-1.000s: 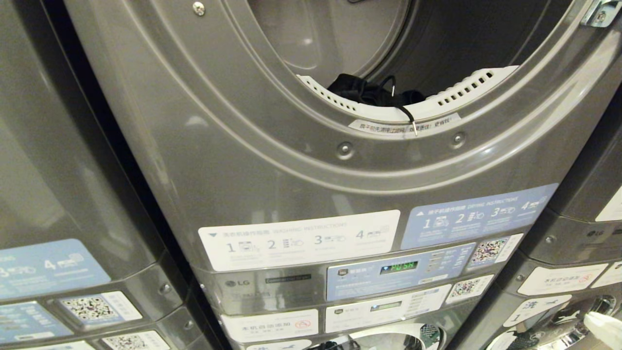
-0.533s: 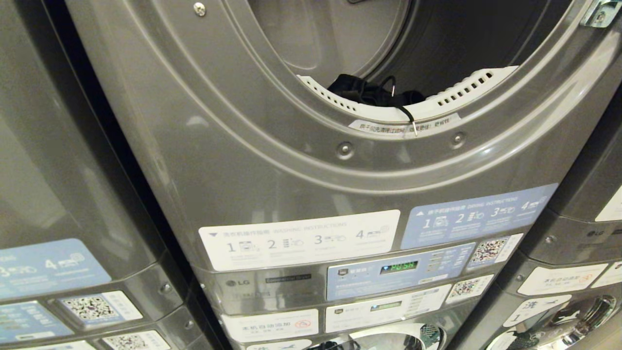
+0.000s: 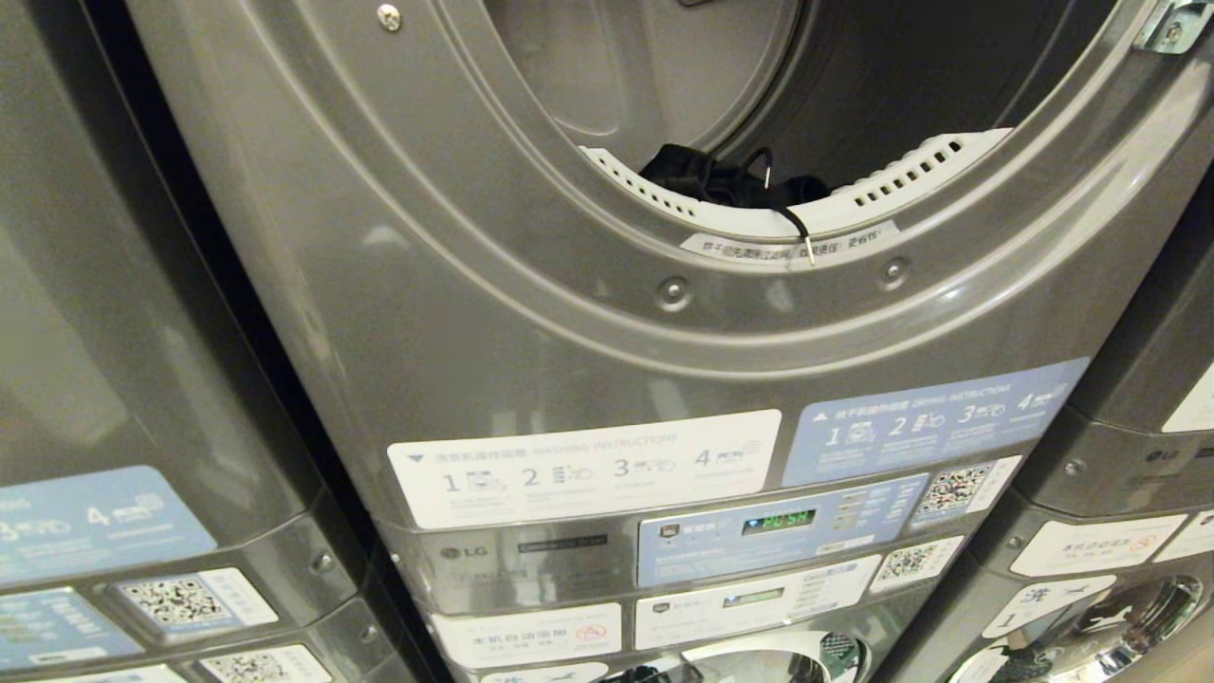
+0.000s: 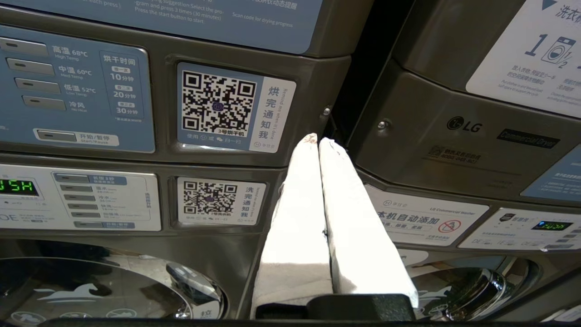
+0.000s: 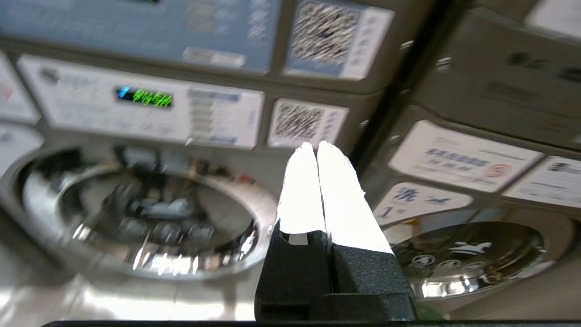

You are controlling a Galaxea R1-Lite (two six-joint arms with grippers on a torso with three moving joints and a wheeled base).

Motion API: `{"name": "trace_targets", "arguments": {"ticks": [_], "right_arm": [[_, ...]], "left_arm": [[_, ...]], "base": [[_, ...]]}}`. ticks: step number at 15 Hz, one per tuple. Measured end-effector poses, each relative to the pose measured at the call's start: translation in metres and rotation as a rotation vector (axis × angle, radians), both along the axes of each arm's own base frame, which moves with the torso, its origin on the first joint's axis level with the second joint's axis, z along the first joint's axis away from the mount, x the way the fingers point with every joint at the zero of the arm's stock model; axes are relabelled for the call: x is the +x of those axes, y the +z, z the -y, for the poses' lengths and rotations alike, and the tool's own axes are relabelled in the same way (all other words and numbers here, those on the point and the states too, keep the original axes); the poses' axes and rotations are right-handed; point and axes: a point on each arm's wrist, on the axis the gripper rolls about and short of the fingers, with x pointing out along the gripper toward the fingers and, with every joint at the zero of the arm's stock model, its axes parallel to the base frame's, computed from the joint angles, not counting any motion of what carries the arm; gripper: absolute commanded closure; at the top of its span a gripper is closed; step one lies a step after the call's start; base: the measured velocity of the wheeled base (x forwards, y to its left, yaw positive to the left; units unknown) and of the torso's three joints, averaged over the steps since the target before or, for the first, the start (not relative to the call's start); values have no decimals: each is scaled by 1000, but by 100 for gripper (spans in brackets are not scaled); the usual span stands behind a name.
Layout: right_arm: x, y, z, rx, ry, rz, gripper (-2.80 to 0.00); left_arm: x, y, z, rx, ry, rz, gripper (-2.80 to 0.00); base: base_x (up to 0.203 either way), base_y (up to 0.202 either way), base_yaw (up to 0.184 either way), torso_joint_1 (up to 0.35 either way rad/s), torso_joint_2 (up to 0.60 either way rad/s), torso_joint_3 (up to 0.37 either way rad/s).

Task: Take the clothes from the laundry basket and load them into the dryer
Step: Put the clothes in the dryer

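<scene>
The grey dryer (image 3: pixel 569 313) fills the head view with its round opening (image 3: pixel 806 104) uncovered. Dark clothes (image 3: pixel 730 180) lie inside at the opening's lower lip, and a black drawstring (image 3: pixel 797 232) hangs over the white lint-filter rim. The laundry basket is out of view. Neither arm shows in the head view. My left gripper (image 4: pixel 317 138) is shut and empty, low in front of the control panels. My right gripper (image 5: pixel 316 146) is shut and empty too, pointing at the lower washers' doors.
Stacked grey machines stand on both sides (image 3: pixel 114 379) (image 3: pixel 1148 446). Below the dryer are its control panel showing green "PUSH" (image 3: pixel 778 520) and the chrome washer doors (image 5: pixel 136 213) (image 5: pixel 467 259). A dark gap (image 4: pixel 363 68) separates neighbouring machines.
A white fingertip at the head view's lower right corner one second ago has dropped out of that view. The dryer and the clothes are unchanged.
</scene>
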Motion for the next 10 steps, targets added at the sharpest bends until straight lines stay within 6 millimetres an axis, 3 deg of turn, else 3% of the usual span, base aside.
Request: {"name": "trace_targets", "arguments": {"ticks": [10], "right_arm": [[-6, -6, 1, 9, -46, 79, 0]], "left_arm": [[0, 0, 0, 1, -1, 0, 0]], "base": [[0, 0, 0, 0, 0, 0]]}}
